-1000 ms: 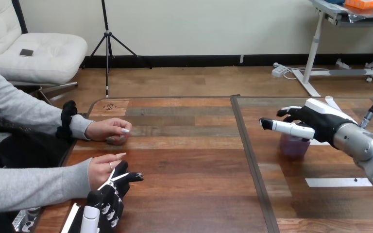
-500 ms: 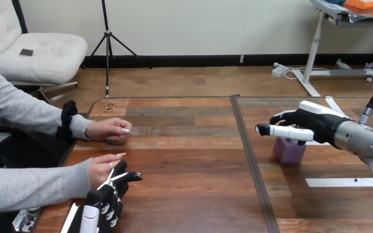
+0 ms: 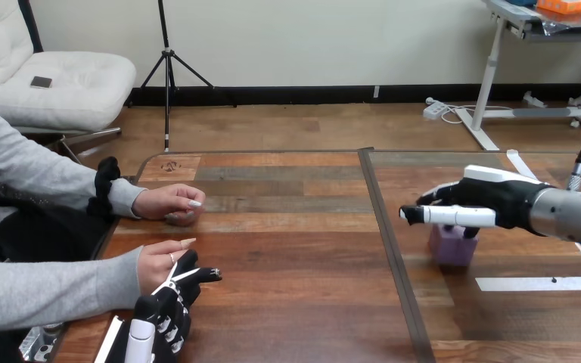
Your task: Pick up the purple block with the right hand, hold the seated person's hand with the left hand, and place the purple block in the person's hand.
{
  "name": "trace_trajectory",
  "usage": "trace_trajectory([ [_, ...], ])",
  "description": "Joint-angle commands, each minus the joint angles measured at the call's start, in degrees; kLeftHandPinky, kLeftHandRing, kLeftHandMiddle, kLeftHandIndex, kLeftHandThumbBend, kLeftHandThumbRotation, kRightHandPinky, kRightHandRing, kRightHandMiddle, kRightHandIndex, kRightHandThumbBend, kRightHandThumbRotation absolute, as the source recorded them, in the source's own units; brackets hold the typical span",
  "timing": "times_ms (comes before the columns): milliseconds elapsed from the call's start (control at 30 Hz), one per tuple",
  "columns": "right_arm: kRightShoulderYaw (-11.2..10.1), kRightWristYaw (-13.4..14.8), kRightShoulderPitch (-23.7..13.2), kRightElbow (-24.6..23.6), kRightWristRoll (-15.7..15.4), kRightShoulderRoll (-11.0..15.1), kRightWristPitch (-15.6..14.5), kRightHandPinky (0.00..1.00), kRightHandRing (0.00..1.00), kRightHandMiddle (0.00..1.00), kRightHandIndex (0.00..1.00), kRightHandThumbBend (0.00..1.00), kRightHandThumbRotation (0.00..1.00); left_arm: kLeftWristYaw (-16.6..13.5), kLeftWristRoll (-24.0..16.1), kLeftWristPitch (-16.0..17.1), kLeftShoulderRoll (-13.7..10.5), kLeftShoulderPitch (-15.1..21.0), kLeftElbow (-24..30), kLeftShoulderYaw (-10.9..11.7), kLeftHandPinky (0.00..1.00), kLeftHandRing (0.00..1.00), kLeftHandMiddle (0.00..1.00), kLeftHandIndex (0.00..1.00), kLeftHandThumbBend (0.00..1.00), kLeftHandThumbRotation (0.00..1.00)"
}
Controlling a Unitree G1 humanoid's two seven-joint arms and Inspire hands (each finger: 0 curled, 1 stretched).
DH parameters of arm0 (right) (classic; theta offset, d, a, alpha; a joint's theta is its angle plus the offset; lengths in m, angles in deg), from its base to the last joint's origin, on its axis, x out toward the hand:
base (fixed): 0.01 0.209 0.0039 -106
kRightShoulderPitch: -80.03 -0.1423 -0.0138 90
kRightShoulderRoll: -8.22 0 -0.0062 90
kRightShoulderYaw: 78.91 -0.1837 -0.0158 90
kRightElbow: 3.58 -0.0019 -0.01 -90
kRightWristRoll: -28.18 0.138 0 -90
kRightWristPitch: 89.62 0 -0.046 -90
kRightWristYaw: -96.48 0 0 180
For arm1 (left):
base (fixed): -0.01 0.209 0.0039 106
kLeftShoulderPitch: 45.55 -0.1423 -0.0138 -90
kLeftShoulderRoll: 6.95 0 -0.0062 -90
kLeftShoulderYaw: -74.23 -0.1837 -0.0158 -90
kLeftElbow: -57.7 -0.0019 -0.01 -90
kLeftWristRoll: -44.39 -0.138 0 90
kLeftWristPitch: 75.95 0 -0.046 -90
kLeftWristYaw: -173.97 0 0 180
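My right hand (image 3: 499, 200) hovers over the right half of the wooden table (image 3: 295, 249). Its fingers are curled round the top of the purple block (image 3: 452, 247), which hangs just under the palm, while the thumb points straight left. At the near left, my left hand (image 3: 168, 311) lies under and against the person's hand (image 3: 157, 265), touching it from below. The person's other hand (image 3: 168, 203) rests farther back on the table as a loose fist.
A dark seam (image 3: 389, 249) runs front to back down the table's middle. White tape strips (image 3: 541, 283) lie on the right half near my right arm. The person's forearms cross the table's left edge.
My right hand has moved nearer and slightly left, and the purple block has come along under it. My left hand and both of the person's hands have stayed put.
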Motion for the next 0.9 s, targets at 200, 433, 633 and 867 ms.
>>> trace_trajectory([
  [200,-0.66,-8.95,3.71,-11.52,1.95,3.00,-7.17,0.78,0.88,0.91,0.89,0.86,1.00,-0.49,-0.84,0.82,1.86,1.17,2.61,-0.52,1.00,1.00,0.99,0.70,0.71,1.00],
  [433,-0.37,-13.24,3.46,-16.51,1.29,4.71,-10.68,0.80,0.89,0.92,0.89,0.91,1.00,-1.16,-1.09,-0.32,1.74,0.94,3.29,-0.49,1.00,1.00,0.98,0.70,0.71,1.00],
  [633,-1.67,-17.00,3.16,-19.62,3.11,5.59,-12.80,0.81,0.90,0.93,0.90,0.89,1.00,-1.03,-1.10,-0.19,1.50,1.19,3.13,-0.45,1.00,1.00,0.98,0.70,0.71,1.00],
  [867,-3.65,-17.78,3.67,-23.75,4.45,7.16,-11.79,0.78,0.87,0.91,0.89,0.85,1.00,-0.28,-0.53,-0.07,1.26,1.78,2.34,-0.31,1.00,1.00,0.98,0.70,0.71,1.00],
])
